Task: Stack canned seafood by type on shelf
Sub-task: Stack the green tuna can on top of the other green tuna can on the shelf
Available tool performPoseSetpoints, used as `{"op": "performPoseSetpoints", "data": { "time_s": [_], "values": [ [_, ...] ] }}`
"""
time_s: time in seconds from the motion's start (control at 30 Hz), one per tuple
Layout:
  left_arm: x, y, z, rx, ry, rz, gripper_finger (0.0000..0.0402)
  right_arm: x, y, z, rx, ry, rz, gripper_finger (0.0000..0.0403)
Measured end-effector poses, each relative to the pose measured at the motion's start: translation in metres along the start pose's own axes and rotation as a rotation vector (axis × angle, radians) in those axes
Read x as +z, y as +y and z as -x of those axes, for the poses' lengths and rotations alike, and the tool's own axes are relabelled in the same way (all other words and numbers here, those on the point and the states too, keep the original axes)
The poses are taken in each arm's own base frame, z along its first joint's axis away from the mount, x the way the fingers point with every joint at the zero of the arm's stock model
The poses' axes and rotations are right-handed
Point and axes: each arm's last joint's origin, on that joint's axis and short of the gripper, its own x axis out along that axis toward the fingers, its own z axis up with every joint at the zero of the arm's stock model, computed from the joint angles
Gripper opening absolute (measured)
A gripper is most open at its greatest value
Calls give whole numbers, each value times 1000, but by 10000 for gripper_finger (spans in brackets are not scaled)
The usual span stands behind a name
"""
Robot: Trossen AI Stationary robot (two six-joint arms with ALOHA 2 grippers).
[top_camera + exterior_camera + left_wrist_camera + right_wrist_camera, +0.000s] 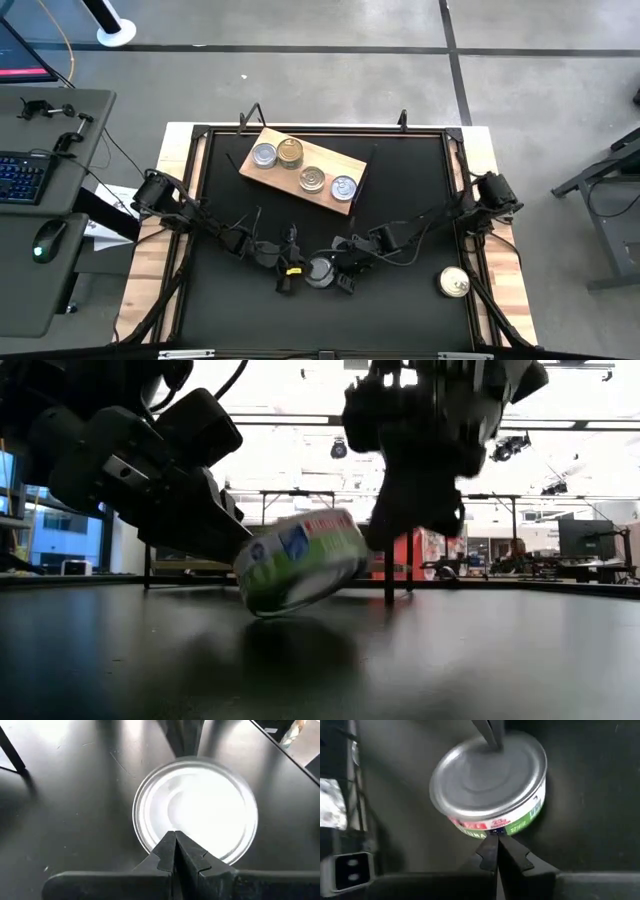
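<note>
A silver-topped tin (320,272) with a green, red and white label sits near the table's near edge between both grippers. In the low view the tin (300,560) is tilted, its left bottom edge on the table and its right side raised. My left gripper (288,277) is shut at the tin's left side, and my right gripper (345,278) is shut at its right side. The wooden shelf board (330,158) lies flat toward the far edge with several tins standing on it. A gold-topped tin (455,283) stands alone near the right edge. My left gripper (175,842) has its shut fingertips against the tin's top rim (165,827) on the left side, slanting down from the left. The tin leans with its lower edge on the table. My right gripper (495,845) presses its shut fingertips against the tin's labelled side wall (492,827) near the bottom, from the right. That side of the tin is raised off the table.
The shelf's tins are silver (264,155), gold (290,152), gold (313,180) and silver (343,187), in a row. Black table (400,220) lies open between the shelf and the grippers. Cables trail from both arms.
</note>
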Motion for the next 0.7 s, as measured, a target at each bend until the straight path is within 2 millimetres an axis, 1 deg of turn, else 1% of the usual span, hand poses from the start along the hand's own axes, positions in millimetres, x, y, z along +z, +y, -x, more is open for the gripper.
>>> {"op": "performPoseSetpoints", "data": {
  "time_s": [0.13, 0.2, 0.27, 0.43, 0.5, 0.57, 0.63, 0.7],
  "values": [
    [-2, 1, 0, 9, 13, -24, 0, 9, 6, 14, 23, -76, 4, 0],
    [-10, 3, -1, 15, 58, -44, 0, 11, 7, 15, 25, -92, 2, 0],
    [-7, 2, 0, 14, 52, -43, 0, 11, 7, 14, 31, -101, 2, 0],
    [-13, 5, 4, 26, 68, -21, 0, 17, 9, 19, 75, -122, 48, 0],
    [-14, 7, 10, 34, 81, -3, 0, 21, 9, 28, 90, -125, 83, 0],
    [-16, 10, 18, 57, 112, 8, 0, 31, 12, 43, 96, -153, 118, 0],
    [-20, 14, 30, 100, 149, 23, 0, 41, 14, 57, 92, -187, 176, 0],
    [-25, 18, 42, 137, 170, 63, 0, 49, 15, 65, 75, -201, 258, 1]
  ]
}}
